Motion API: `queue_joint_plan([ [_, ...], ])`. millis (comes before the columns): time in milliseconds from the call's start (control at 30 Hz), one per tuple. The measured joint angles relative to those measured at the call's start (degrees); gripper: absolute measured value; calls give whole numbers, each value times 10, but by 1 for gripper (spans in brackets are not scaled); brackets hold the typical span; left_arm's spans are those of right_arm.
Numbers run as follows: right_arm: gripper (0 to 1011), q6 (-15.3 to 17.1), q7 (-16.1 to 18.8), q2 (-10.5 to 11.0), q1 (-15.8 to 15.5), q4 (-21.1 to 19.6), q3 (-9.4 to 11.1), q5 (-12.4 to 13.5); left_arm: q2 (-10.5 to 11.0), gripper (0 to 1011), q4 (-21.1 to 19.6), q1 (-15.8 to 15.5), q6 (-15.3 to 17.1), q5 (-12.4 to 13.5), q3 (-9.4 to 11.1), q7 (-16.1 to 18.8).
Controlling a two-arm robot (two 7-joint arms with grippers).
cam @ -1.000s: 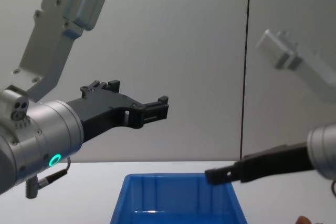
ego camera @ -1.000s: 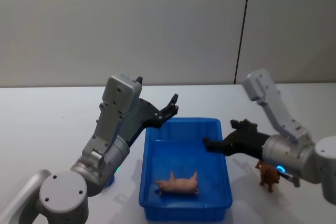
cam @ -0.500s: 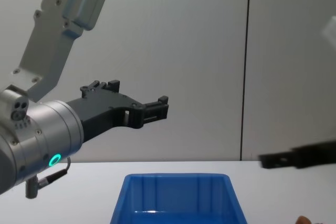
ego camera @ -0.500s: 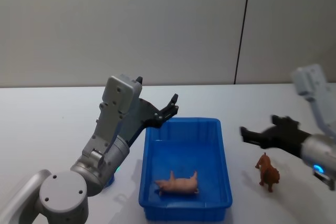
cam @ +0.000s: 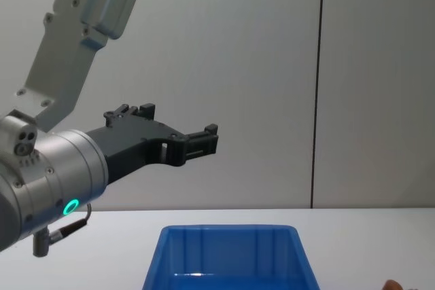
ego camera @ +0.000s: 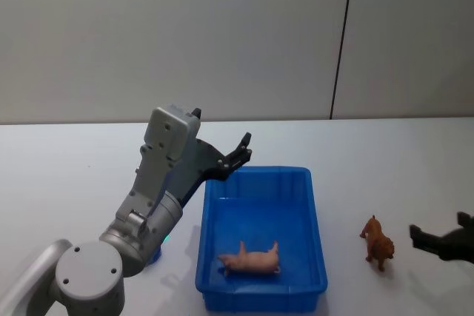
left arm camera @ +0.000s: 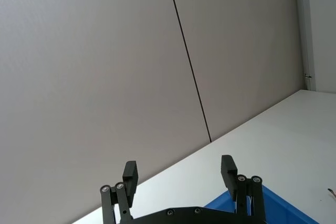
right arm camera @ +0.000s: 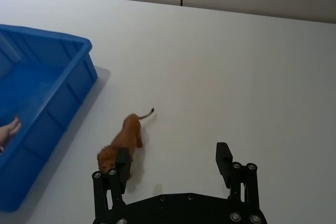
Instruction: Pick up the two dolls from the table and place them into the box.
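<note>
The box [ego camera: 317, 236] holds the pink doll [ego camera: 252, 259] lying flat; the brown doll [ego camera: 378, 243] stands on the table [ego camera: 67, 183] beside it. My left gripper [ego camera: 246, 146] and right gripper [right arm camera: 173, 156] gape wide, empty

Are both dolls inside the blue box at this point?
No, the pink doll lies in the box, but the brown doll stands on the table beside it.

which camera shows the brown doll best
The right wrist view: the brown doll shows large and nearly whole, on the table before the open right gripper. The head view shows it small, beside the box.
</note>
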Motion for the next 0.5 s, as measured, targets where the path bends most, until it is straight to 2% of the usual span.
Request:
queue_joint_plan([
  [167, 1001, -16, -5, 19, -34, -19, 15, 13, 0, 1004, 0, 0, 0, 0, 0, 0],
  [500, 1001, -59, -2, 39, -74, -43, 33, 26, 0, 1004, 0, 0, 0, 0, 0, 0],
])
